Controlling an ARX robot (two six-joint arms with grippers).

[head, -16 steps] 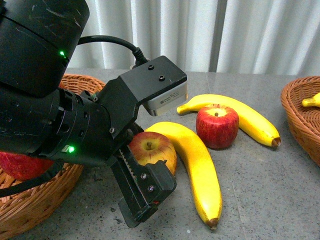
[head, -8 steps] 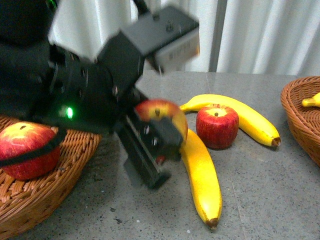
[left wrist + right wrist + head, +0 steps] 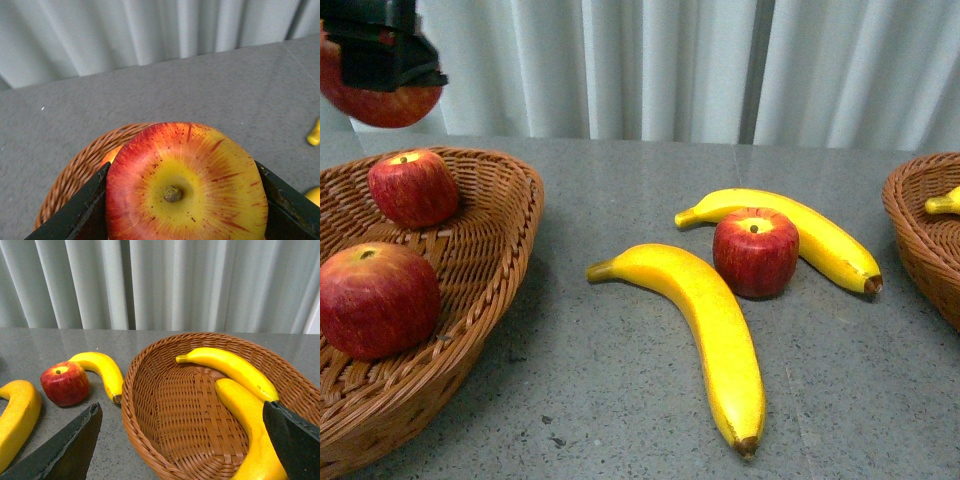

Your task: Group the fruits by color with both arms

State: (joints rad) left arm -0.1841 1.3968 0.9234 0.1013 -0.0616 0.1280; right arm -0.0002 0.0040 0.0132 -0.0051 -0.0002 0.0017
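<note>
My left gripper (image 3: 380, 48) is shut on a red and yellow apple (image 3: 378, 104) and holds it high at the far left, above the left wicker basket (image 3: 510, 205). In the left wrist view the apple (image 3: 185, 185) sits between both fingers (image 3: 80, 210), over the basket rim (image 3: 75, 170). Two red apples (image 3: 413, 187) (image 3: 375, 298) lie in that basket. On the table lie a banana (image 3: 705, 320), a red apple (image 3: 755, 252) and a second banana (image 3: 800, 225). My right gripper (image 3: 182, 445) is open over the right basket (image 3: 132, 390), which holds two bananas (image 3: 230, 367) (image 3: 255, 440).
The right basket (image 3: 910, 220) stands at the table's right edge with a banana tip (image 3: 942, 203) showing. A white curtain hangs behind the grey table (image 3: 620, 400). The right wrist view also shows the table apple (image 3: 65, 382) and the banana beside it (image 3: 102, 372).
My left arm has lifted the streaked apple off the table beside the front banana and carried it up and left, above the left basket. The arm no longer blocks the front view.
</note>
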